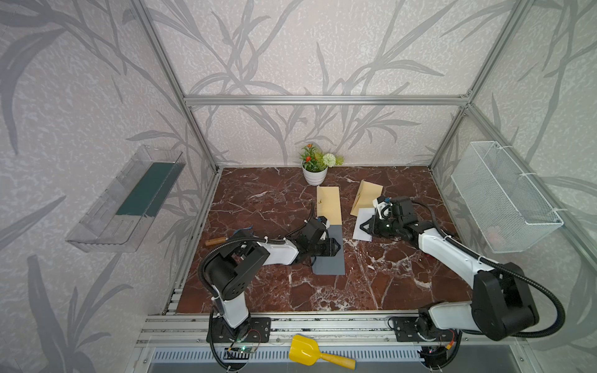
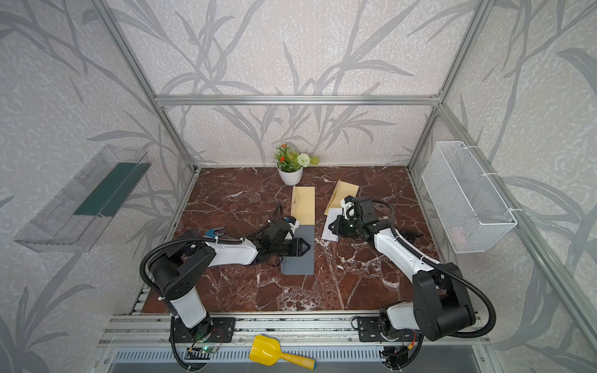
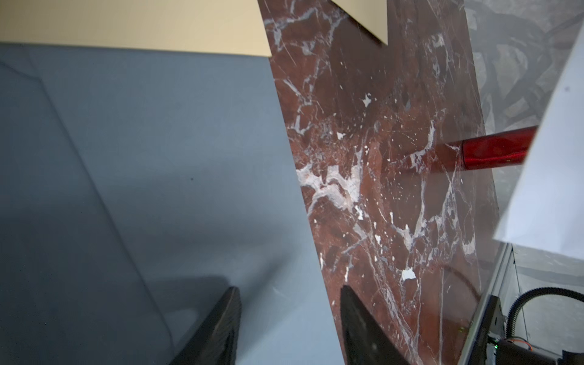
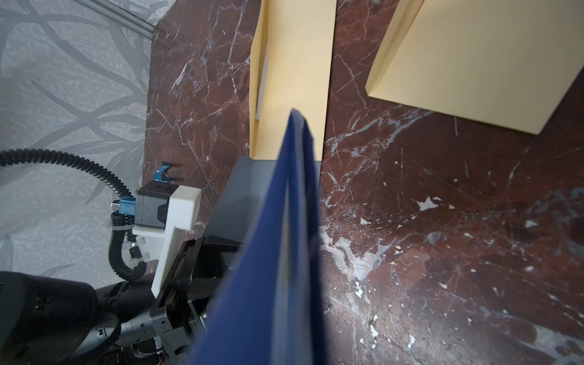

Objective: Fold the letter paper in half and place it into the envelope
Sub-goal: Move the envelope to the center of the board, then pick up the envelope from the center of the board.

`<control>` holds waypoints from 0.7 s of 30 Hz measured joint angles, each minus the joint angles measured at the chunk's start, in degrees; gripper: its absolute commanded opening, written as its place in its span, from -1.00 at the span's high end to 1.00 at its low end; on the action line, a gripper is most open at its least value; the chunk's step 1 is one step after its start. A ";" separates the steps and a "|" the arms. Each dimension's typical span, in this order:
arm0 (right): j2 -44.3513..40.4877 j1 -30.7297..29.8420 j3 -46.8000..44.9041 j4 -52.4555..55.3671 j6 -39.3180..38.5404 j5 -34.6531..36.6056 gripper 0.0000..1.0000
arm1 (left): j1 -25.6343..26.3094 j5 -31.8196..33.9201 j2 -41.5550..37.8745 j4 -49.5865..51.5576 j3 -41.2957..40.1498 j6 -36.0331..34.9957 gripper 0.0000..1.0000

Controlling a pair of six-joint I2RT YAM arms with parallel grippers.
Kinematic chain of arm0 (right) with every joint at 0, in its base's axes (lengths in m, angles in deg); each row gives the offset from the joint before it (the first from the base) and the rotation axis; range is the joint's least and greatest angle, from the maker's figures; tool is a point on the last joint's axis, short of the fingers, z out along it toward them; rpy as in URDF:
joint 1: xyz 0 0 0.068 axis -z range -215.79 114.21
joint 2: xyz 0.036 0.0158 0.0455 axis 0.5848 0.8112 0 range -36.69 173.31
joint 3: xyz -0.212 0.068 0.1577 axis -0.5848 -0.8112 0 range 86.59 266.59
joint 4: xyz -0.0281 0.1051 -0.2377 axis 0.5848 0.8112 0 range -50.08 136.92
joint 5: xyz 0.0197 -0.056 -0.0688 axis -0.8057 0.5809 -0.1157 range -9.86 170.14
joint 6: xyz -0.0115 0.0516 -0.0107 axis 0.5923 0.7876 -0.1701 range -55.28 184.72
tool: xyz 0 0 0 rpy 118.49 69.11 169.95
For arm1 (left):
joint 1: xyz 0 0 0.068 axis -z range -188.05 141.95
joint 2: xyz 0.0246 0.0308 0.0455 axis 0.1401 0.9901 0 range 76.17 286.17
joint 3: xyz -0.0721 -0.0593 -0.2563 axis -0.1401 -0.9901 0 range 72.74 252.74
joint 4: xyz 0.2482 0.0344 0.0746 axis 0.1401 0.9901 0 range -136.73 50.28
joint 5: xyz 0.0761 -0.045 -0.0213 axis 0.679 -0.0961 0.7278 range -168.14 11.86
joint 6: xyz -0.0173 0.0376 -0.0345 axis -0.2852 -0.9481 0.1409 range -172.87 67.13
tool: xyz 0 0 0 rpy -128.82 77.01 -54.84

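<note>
Red-brown, white-veined marble tabletop (image 1: 274,200); grey envelope (image 1: 331,263), tan sheet (image 1: 329,206), white paper (image 1: 361,232), yellow scoop (image 1: 303,353).

No legible text, label, brand, number or sign on any surface in view.

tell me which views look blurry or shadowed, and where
right wrist view: the letter paper sits close to the lens, blurred and shaded blue; left wrist view: the left end effector casts a dark shadow on the grey envelope, marble tabletop sharp; both top views: evenly lit, sharp
</note>
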 measured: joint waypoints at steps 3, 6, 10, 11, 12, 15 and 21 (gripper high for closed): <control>-0.22 0.00 0.00 0.09 -0.02 0.17 0.99 | 0.31 -0.13 -1.51 5.05 1.27 -0.87 -0.04; -0.37 0.00 0.00 0.09 -0.02 0.31 0.98 | 0.35 2.10 -6.51 11.87 2.08 -2.01 -0.06; -0.37 0.00 0.00 0.07 -0.02 0.37 0.98 | 0.28 8.13 -16.26 20.13 2.69 -2.69 -0.09; -0.37 0.00 0.00 0.07 -0.02 0.37 0.98 | 0.22 9.88 -18.71 21.99 2.64 -2.60 -0.09; -0.37 0.00 0.00 0.04 -0.02 0.35 0.98 | 0.04 11.39 -20.72 23.17 2.32 -2.43 -0.09; -0.37 0.00 0.00 0.00 -0.02 0.33 0.98 | -1.20 14.21 -24.61 25.40 -0.63 -1.03 -0.01; -0.13 0.00 0.00 -0.13 -0.02 0.13 0.98 | -3.58 15.43 -24.70 26.64 -8.61 3.28 0.06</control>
